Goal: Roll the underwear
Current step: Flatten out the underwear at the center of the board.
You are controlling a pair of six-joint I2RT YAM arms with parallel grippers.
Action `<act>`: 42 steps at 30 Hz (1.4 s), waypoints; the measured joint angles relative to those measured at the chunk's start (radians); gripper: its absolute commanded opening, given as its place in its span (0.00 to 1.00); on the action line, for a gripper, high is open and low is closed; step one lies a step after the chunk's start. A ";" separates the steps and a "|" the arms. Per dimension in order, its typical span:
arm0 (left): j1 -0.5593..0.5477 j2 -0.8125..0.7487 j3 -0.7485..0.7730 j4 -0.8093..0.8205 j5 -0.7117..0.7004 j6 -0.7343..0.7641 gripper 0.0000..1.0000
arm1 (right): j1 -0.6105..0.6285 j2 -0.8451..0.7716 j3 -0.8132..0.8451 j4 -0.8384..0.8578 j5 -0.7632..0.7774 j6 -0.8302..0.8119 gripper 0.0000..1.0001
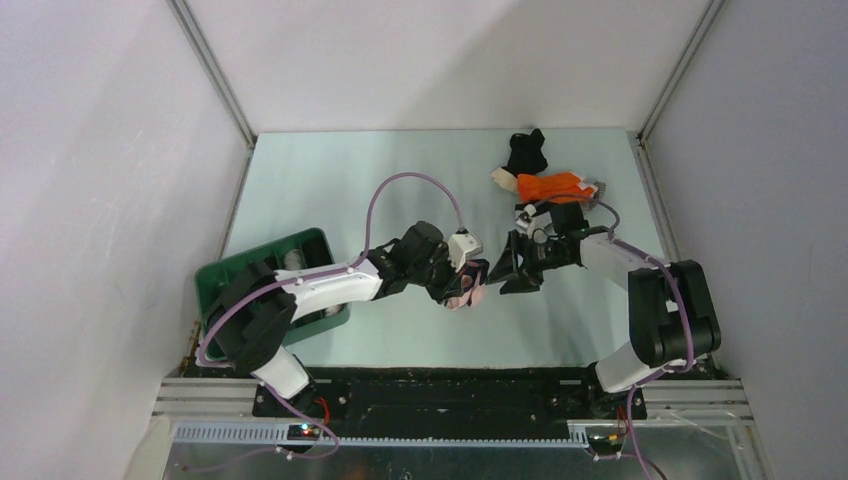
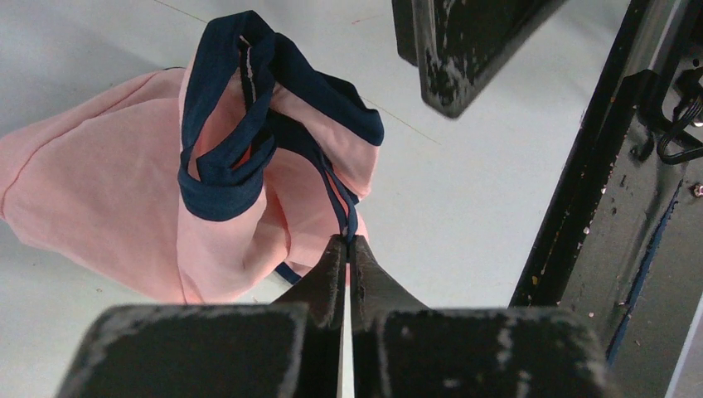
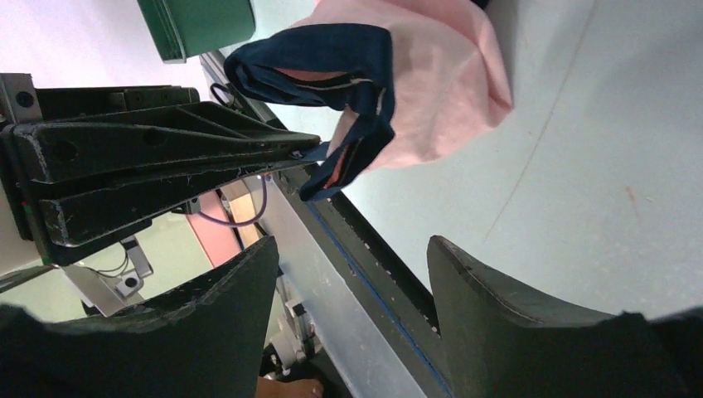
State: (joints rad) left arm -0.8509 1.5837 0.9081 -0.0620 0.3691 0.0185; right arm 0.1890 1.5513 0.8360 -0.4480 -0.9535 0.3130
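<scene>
Pale pink underwear (image 2: 124, 207) with a dark navy band (image 2: 224, 178) hangs partly lifted off the table near the middle. My left gripper (image 2: 348, 242) is shut on its navy edge strip. The same garment shows in the top view (image 1: 466, 290) and in the right wrist view (image 3: 439, 83). My right gripper (image 3: 352, 253) is open and empty, just right of the garment, its jaws facing the left gripper (image 1: 470, 275). In the top view my right gripper (image 1: 510, 270) is close beside it. Orange (image 1: 550, 186), white (image 1: 500, 178) and black (image 1: 525, 152) underwear lie in a heap at the back right.
A green plastic tray (image 1: 262, 262) with dividers stands at the left, partly under the left arm; it also shows in the right wrist view (image 3: 199, 23). White walls enclose the pale table. The black and metal front rail (image 1: 450, 385) runs along the near edge.
</scene>
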 measured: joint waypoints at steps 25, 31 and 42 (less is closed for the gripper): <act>0.000 0.000 0.000 -0.004 -0.001 0.009 0.00 | 0.103 0.070 0.000 0.186 0.008 0.165 0.15; 0.000 0.000 0.000 -0.012 -0.006 0.017 0.00 | 0.094 0.072 0.000 0.185 0.016 0.164 0.00; 0.056 -0.179 0.099 -0.287 -0.043 0.257 0.00 | 0.019 -0.034 0.271 -0.286 0.150 -0.318 0.00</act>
State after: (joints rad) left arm -0.7952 1.4048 1.0073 -0.3489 0.3264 0.2756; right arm 0.2077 1.5177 1.1069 -0.7341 -0.8040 -0.0048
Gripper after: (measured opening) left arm 0.006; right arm 0.010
